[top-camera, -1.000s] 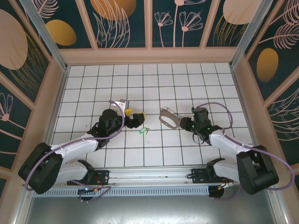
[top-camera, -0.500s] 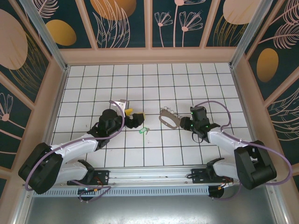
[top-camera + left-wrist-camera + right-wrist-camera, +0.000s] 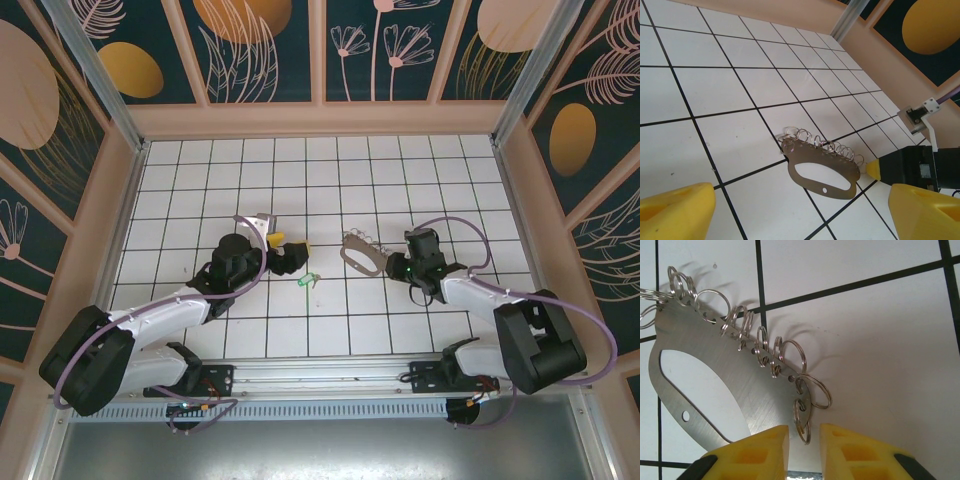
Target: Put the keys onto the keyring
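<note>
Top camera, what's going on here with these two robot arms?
The right gripper has its fingers close together around one end of the keyring, a flat metal loop lying on the tiled table. Whether it grips yet is unclear. The left gripper hovers open and empty nearby. The green key lies on the table between the arms.

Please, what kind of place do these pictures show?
Probably a robot test booth, not a home: a white table ruled in black squares, floral panels on aluminium posts around it, and a left arm and right arm bolted at its near edge.
</note>
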